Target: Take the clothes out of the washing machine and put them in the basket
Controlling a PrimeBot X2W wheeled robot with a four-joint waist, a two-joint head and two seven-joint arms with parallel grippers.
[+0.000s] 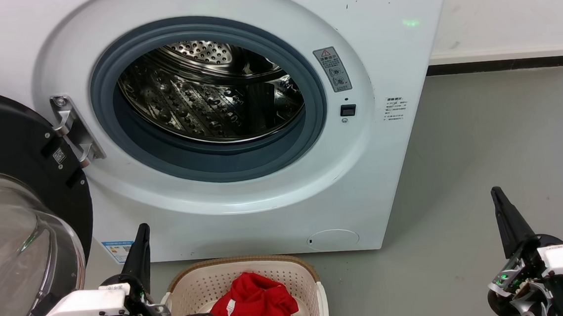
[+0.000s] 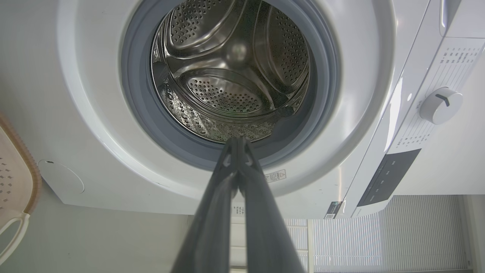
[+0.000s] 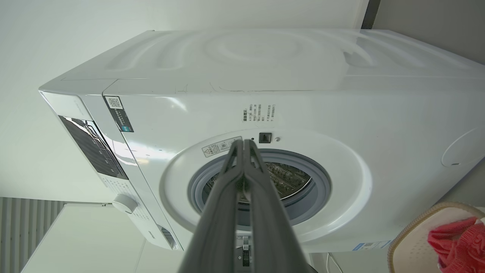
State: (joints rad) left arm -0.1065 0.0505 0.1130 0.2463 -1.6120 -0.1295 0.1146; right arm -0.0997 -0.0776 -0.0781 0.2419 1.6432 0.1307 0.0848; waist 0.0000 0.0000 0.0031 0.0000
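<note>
1. left pincer (image 1: 143,230): fingers together, tips touching.
2. right pincer (image 1: 495,192): fingers together too.
3. clothes (image 1: 254,303): red heap in basket (image 1: 241,261), just right of left pincer, well left of right pincer.
4. washer (image 1: 392,46): ahead of both, door (image 1: 14,162) open beside left pincer, drum (image 1: 207,93) beyond its tips.

Red clothes (image 1: 254,303) — cream, brown-rimmed basket (image 1: 196,285) — white washing machine (image 1: 392,46), grey gasket (image 1: 223,169)

The washer (image 1: 392,46) is smooth glossy white, the drum (image 1: 198,104) shiny perforated steel, the gasket (image 1: 223,169) matt grey rubber, the clothes (image 1: 257,303) soft red cloth and the basket (image 1: 201,282) matt cream plastic.
</note>
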